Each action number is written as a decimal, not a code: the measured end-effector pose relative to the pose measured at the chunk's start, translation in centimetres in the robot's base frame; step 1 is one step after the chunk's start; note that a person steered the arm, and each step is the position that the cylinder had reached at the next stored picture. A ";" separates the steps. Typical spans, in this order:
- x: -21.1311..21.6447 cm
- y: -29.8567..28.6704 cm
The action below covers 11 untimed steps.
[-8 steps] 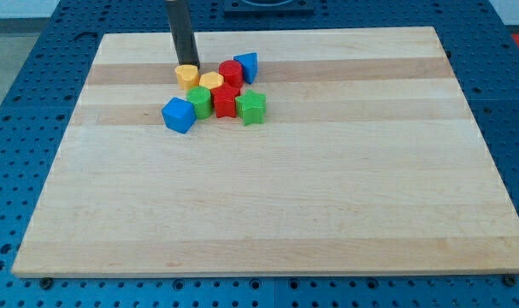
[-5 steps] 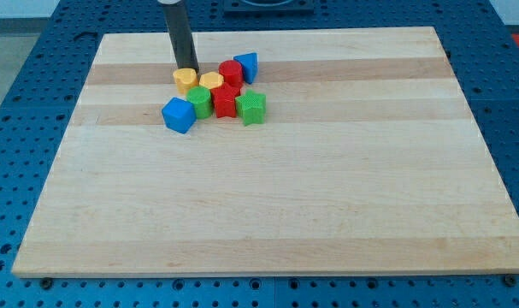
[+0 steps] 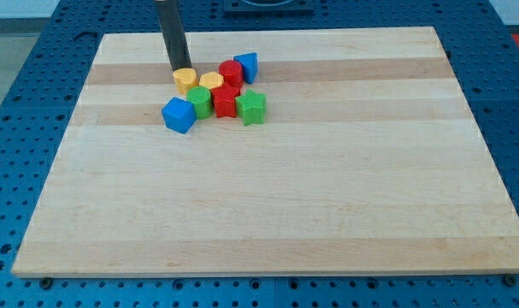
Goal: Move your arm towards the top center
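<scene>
My tip [image 3: 177,69] rests on the wooden board [image 3: 268,205] near the view's top left, just above and left of a yellow block [image 3: 185,79]. A cluster sits there: a second yellow block [image 3: 211,82], a red cylinder [image 3: 231,72], a blue block [image 3: 247,65], a green block [image 3: 199,102], a red block [image 3: 225,101], a green star-like block [image 3: 251,108] and a blue cube [image 3: 179,115]. The rod rises out of the view's top.
The wooden board lies on a blue perforated table [image 3: 20,103]. A dark fixture [image 3: 268,7] shows at the view's top center, beyond the board's far edge.
My tip has slid a little to the view's left and slightly up, away from the yellow block. The yellow block by my tip has shifted slightly down and left in the view; the other blocks have not moved.
</scene>
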State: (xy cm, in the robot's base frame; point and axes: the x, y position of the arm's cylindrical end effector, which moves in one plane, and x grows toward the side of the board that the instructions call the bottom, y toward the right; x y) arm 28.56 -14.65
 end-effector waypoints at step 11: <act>-6.3 4.3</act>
State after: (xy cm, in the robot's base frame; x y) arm 22.25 -10.37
